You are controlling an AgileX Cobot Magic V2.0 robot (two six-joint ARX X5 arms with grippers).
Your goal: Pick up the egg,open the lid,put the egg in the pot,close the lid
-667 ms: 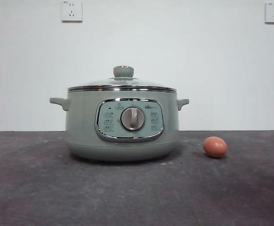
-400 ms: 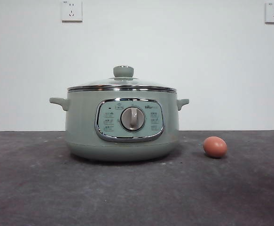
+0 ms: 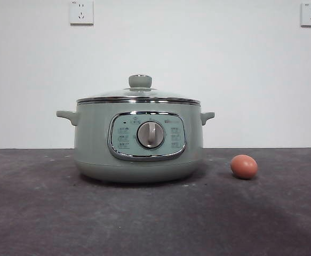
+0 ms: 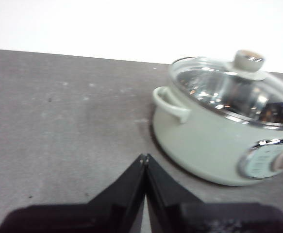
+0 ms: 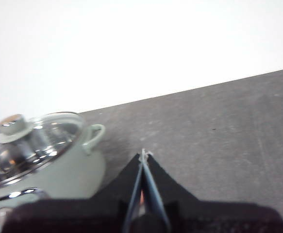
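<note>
While both sets of fingers hang closed and empty, left and right, the egg lies on the surface beside the pot, lid on; the right looks nearer

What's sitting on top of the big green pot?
A clear glass lid with a green knob covers the sage-green pot. Reflections hide whatever is inside.
</note>
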